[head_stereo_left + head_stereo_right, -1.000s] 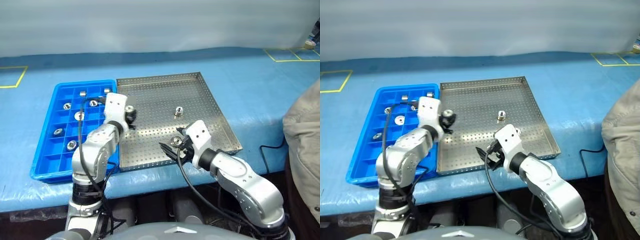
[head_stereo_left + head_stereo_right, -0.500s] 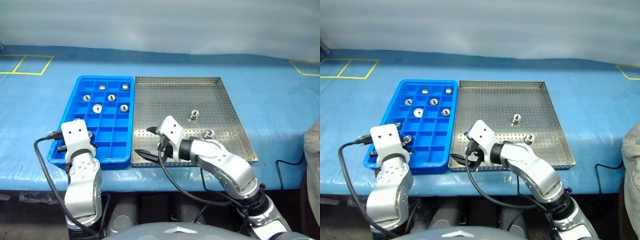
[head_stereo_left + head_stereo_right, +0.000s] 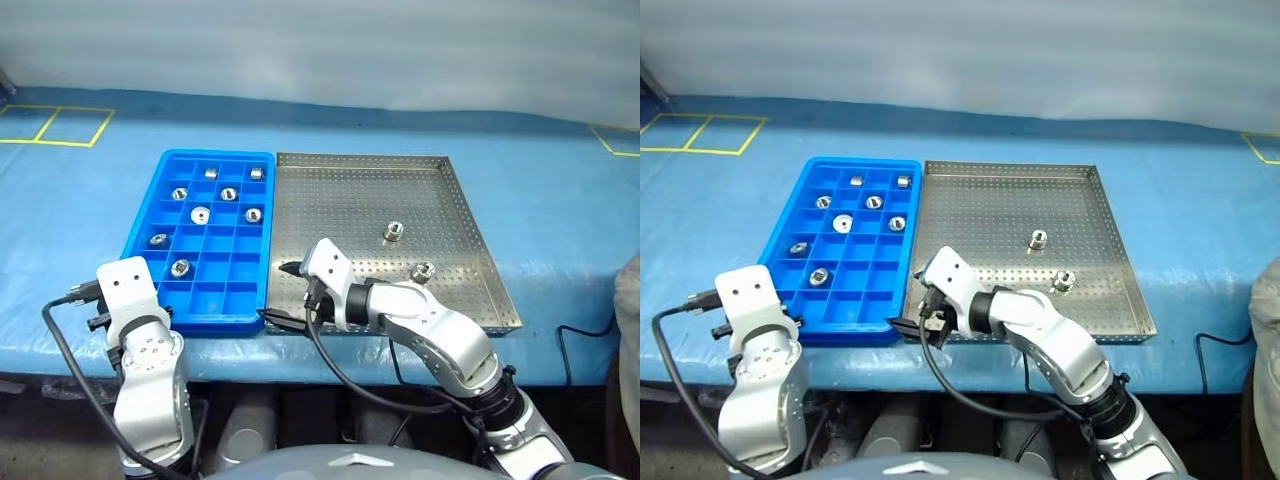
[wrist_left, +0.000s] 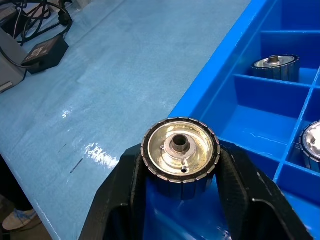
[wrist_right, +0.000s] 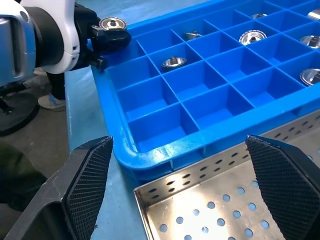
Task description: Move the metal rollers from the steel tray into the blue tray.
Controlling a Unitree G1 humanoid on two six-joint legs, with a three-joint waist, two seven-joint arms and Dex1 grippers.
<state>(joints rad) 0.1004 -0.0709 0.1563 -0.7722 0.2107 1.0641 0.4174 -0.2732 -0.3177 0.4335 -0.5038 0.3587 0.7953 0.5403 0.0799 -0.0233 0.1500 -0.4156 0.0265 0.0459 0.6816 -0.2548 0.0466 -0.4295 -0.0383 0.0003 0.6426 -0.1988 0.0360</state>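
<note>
Blue bench: we are holding a roller [image 4: 180, 152] in left gripper [image 4: 181, 175], right gripper [image 5: 181, 187] gaping empty; centring over blue tray [image 3: 150, 262] cell advised.

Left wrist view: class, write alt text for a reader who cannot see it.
The left end effector holds a metal roller, shiny with a dark centre hole, between its two black fingers above the near corner of the blue tray. Two more rollers sit in compartments beyond, with the blue table cover alongside.

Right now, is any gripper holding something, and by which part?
The left gripper holds one metal roller by its ribbed sides, between its two fingers. The right gripper is open and empty.
</note>
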